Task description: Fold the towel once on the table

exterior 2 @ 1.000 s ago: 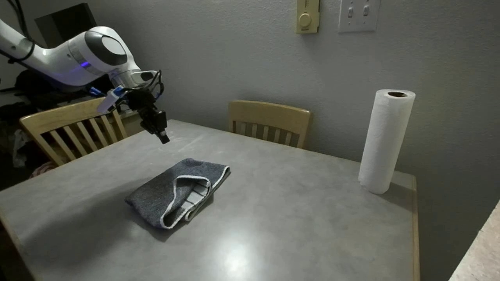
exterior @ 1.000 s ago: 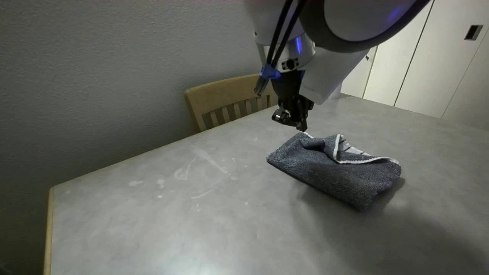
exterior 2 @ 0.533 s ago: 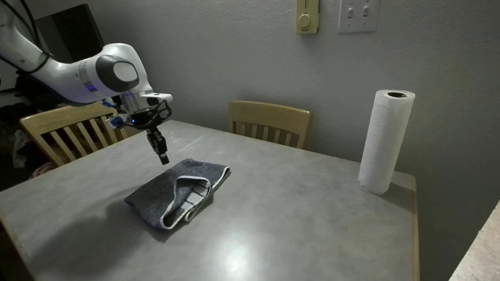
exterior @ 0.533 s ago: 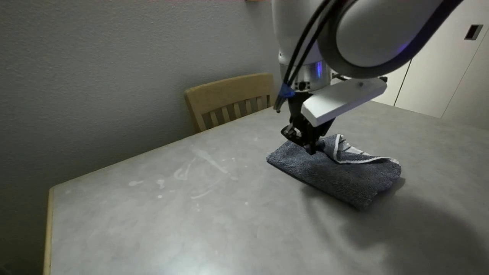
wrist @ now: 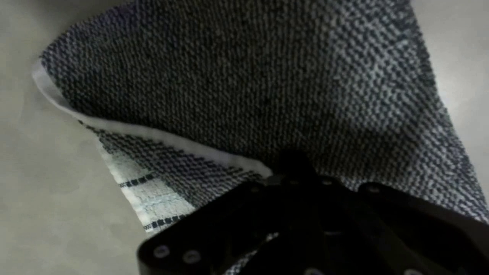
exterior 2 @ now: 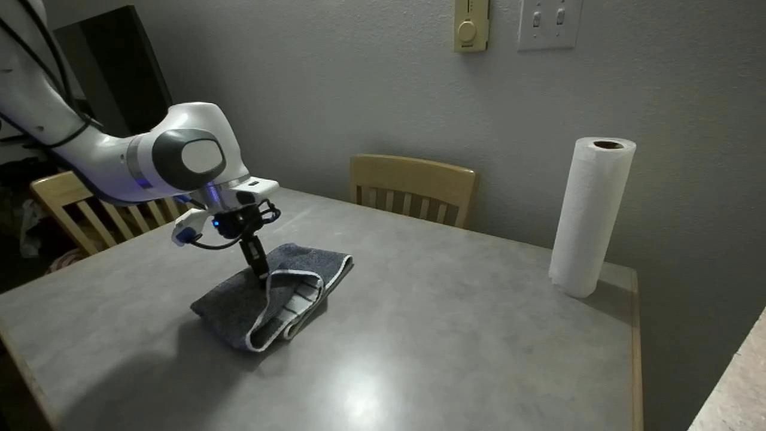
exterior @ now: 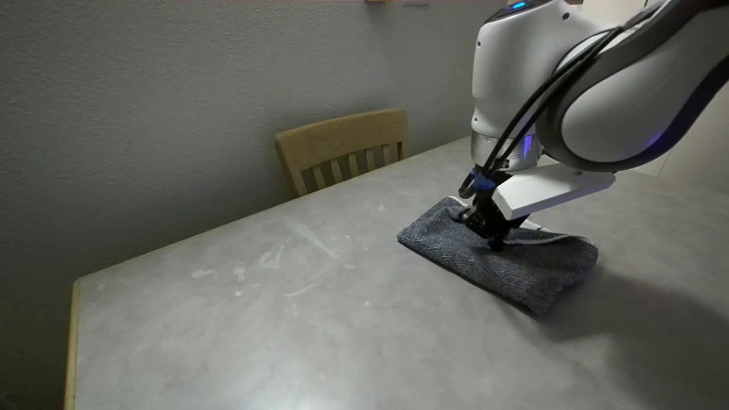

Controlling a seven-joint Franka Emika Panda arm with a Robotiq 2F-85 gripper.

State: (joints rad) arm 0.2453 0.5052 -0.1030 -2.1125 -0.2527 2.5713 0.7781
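Down it comes: the black two-fingered gripper [exterior: 496, 246], fingertips together, drops to the grey-blue terry towel [exterior: 507, 273], beside its white hem [wrist: 183, 143]. Likely pressing the fold flat!

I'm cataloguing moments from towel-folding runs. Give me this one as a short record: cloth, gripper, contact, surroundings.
towel: doubled over on the table, grey-blue side up, lying unevenly
open side: white hem turned back, striped side showing
gripper: shut, pointing down, tip at the towel beside the hem
contact: cannot tell whether it presses the cloth
held: no cloth seen between the jaws
also on table: paper towel roll, standing near a corner
chairs: wooden chair by the wall, another chair partly behind the arm
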